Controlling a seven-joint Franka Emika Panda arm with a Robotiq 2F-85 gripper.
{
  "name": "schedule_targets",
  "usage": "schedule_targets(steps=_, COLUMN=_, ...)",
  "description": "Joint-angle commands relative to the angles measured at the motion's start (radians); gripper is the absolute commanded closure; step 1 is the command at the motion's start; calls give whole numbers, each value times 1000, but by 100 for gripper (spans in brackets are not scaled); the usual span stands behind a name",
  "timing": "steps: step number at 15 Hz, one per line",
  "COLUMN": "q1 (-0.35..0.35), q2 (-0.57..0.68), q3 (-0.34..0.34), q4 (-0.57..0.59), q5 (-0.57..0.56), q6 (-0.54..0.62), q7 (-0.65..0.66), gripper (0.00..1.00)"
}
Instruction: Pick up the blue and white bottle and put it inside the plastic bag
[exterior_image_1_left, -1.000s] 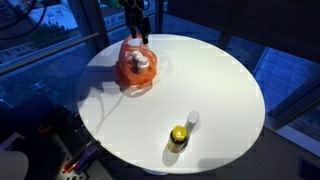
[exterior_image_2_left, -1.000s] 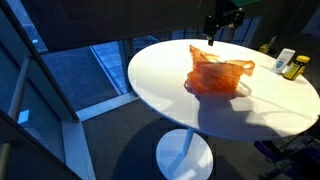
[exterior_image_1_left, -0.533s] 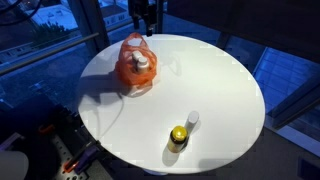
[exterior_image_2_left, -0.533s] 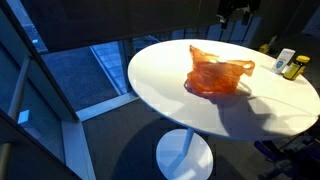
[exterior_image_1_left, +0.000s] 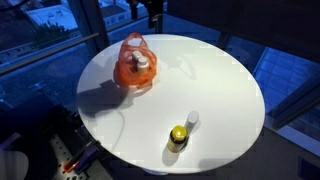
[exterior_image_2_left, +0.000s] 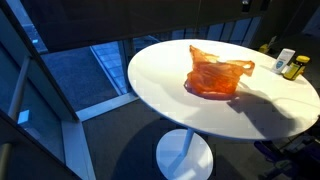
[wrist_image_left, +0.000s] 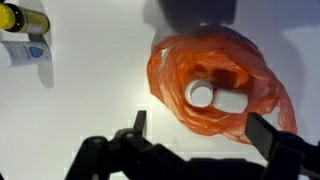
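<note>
The orange plastic bag (exterior_image_1_left: 133, 66) lies on the round white table (exterior_image_1_left: 210, 85), and also shows in an exterior view (exterior_image_2_left: 217, 72) and in the wrist view (wrist_image_left: 212, 80). Two white bottles lie inside it, seen through the bag's mouth (exterior_image_1_left: 141, 63). A white bottle with a blue label (wrist_image_left: 28, 52) stands apart near the table edge (exterior_image_1_left: 192, 119) (exterior_image_2_left: 285, 60). My gripper (wrist_image_left: 200, 130) is open and empty, high above the bag. Only its lower end shows at the top of an exterior view (exterior_image_1_left: 150, 10).
A yellow-lidded jar (exterior_image_1_left: 178, 135) stands beside the blue-labelled bottle (exterior_image_2_left: 297, 67) (wrist_image_left: 20, 18). The table stands on a single pedestal (exterior_image_2_left: 184, 150) next to glass walls. Cables and equipment lie on the floor (exterior_image_1_left: 70, 160).
My gripper has risen at a slant from just above the bag and has almost left both exterior views. The bag and the bottles in it have stayed in place.
</note>
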Motion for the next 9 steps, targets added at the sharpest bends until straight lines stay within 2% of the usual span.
schedule_targets(steps=1, q1=-18, q2=-86, q3=4, q4=-34, q5=11, q6=-40, q7=-69, gripper=0)
schedule_targets(steps=9, q1=-13, q2=-69, q3=8, q4=-16, q5=0, q6=-42, q7=-48, gripper=0)
